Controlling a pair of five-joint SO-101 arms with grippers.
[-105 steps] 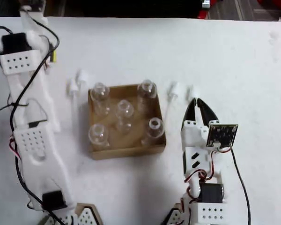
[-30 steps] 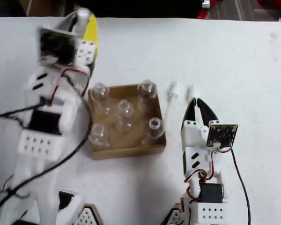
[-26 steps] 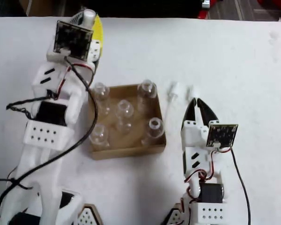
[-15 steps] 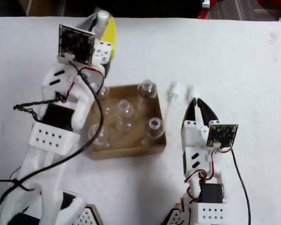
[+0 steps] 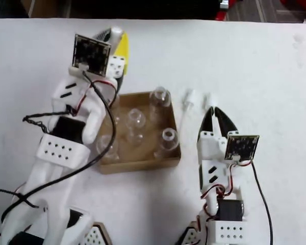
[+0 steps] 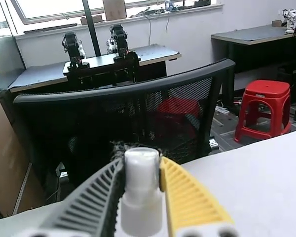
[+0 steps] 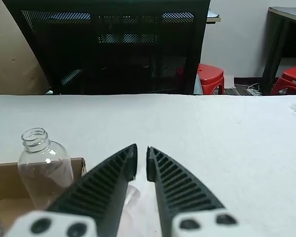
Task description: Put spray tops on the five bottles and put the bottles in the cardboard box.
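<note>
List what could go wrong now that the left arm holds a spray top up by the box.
1. The spray top is only pinched between the fingers of the left tool. It may tilt or slip when pressed onto a neck.
2. The left arm hangs over one side of the cardboard box. Coming down, it could topple the open bottle beside it.

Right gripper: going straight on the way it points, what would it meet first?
Probably the spray top lying on the table just ahead of the right gripper; its height is unclear, so it might pass over.
</note>
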